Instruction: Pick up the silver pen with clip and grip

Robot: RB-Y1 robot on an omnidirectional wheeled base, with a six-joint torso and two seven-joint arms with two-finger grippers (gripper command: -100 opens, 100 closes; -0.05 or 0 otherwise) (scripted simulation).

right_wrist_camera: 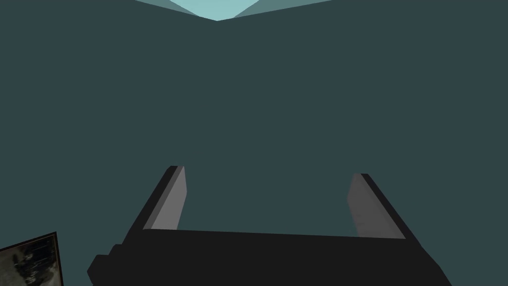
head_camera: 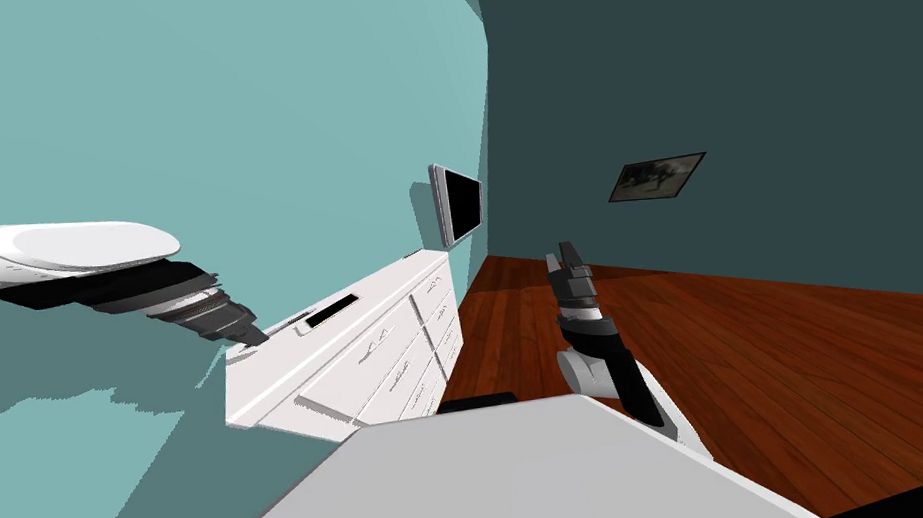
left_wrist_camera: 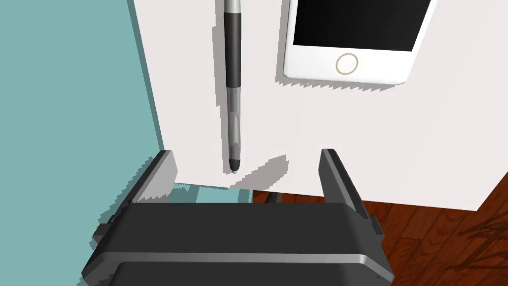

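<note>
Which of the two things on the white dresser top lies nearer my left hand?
The slim silver pen with the dark grip: its tip ends close to the open left hand. The white smartphone with a black screen lies beside it, farther off.

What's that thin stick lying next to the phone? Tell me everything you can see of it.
It is a slim pen, lying flat on the white dresser top. Its barrel looks silver, with a long dark grip sleeve, then a paler silvery section and a small dark tip. It lies alongside a white phone, apart from it. The tip points toward the left gripper, whose open fingers do not touch it. Its far end runs out of the picture.
</note>
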